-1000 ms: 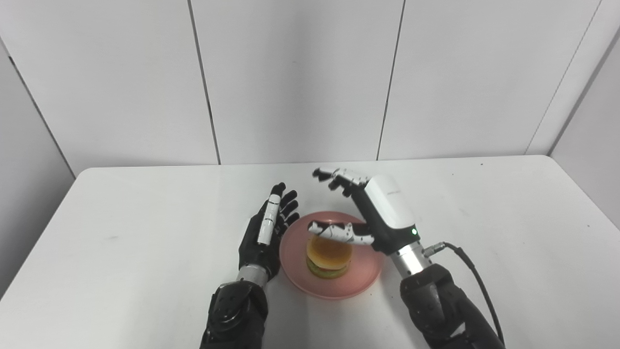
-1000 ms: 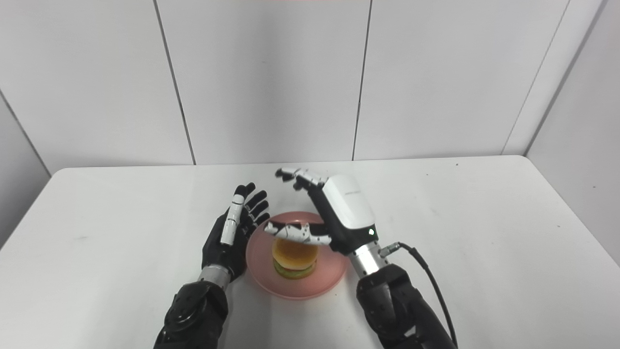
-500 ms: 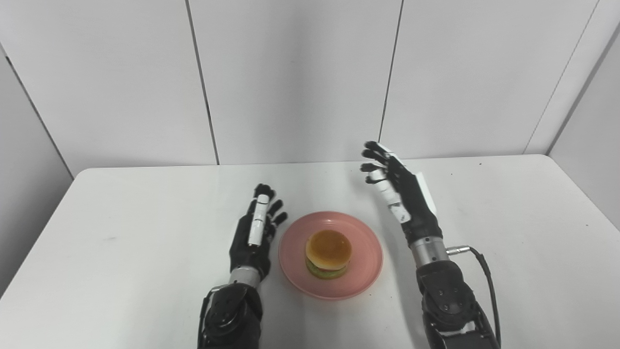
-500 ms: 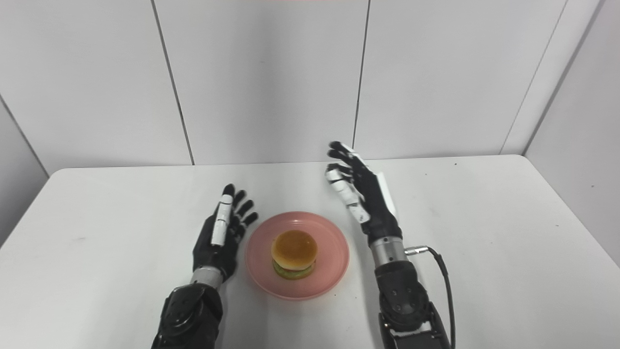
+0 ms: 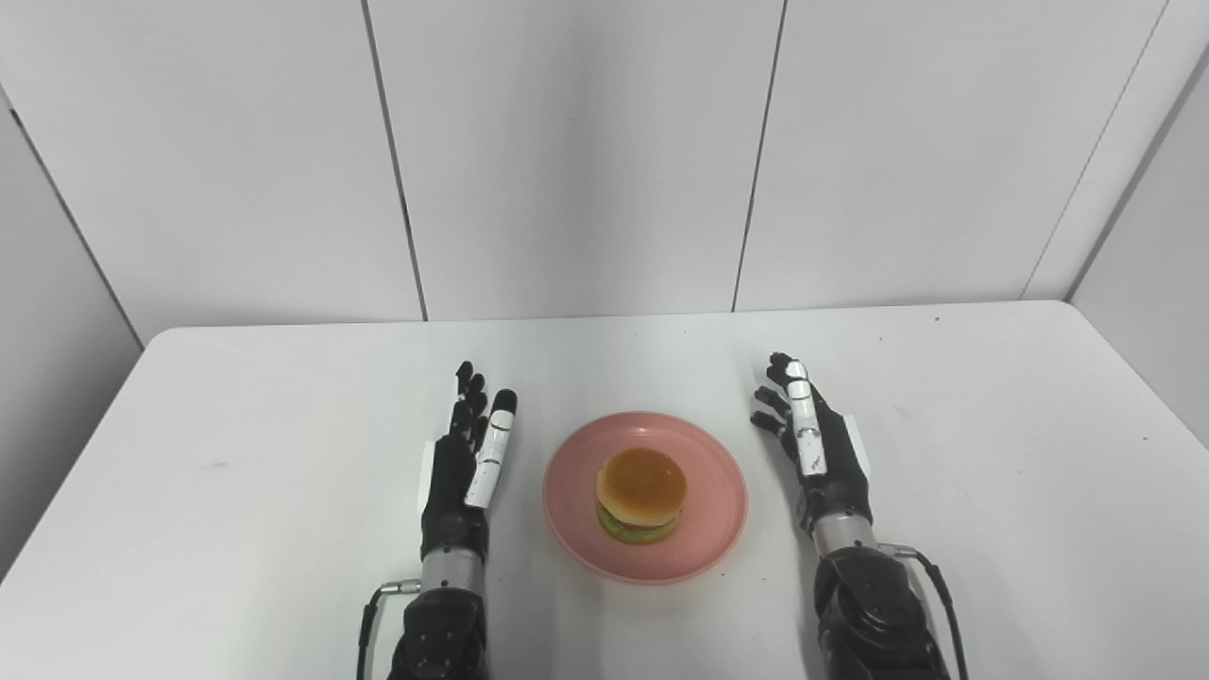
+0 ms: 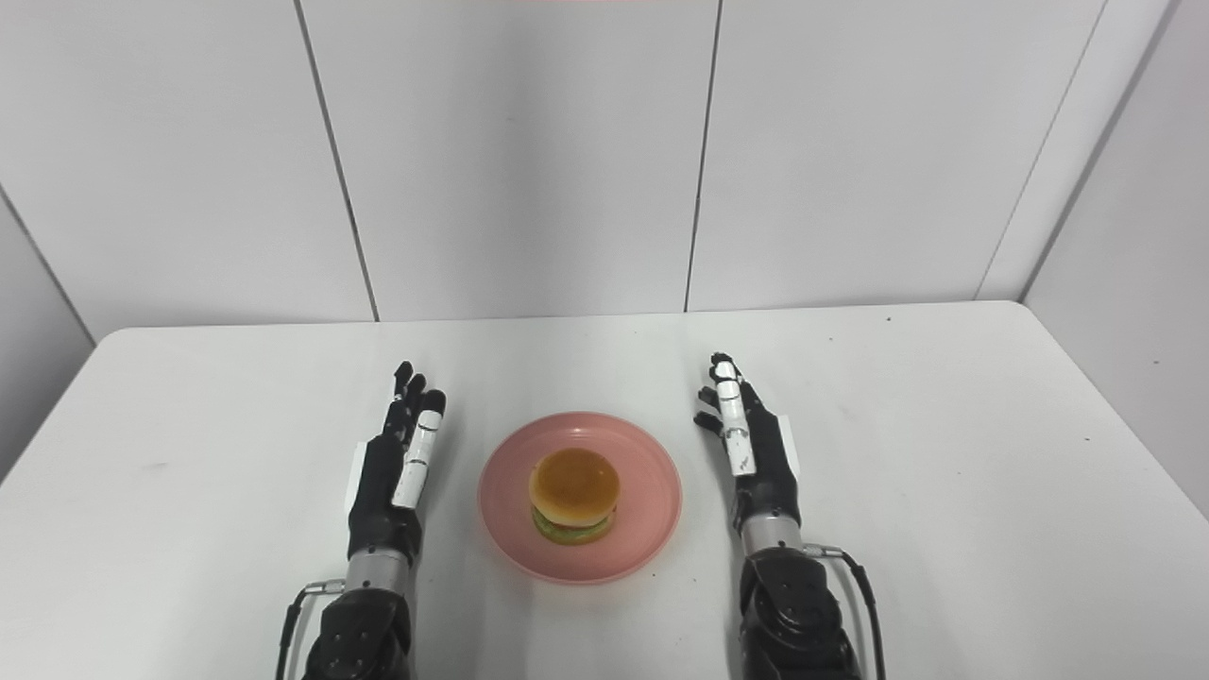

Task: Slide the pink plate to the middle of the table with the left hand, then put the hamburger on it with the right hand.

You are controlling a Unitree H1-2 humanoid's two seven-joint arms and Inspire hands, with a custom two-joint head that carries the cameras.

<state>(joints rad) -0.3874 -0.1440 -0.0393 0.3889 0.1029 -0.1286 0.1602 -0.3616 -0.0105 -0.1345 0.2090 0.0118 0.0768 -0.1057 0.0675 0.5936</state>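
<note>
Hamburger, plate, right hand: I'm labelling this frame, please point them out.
Hamburger (image 5: 641, 480), left eye view, top bun.
Plate (image 5: 718, 529), left eye view, bare rim.
Right hand (image 5: 825, 453), left eye view, palm.

A white table (image 5: 236, 453) stands against grey wall panels (image 5: 567, 151).

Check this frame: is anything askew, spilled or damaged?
Nothing stands out. The hamburger sits upright on the pink plate, and the left robot hand and right robot hand flank it, open.

White surface (image 5: 236, 416), rounded corners, faint specks. Pink plate (image 5: 708, 538) rests flat near its middle; specks possibly marks.
</note>
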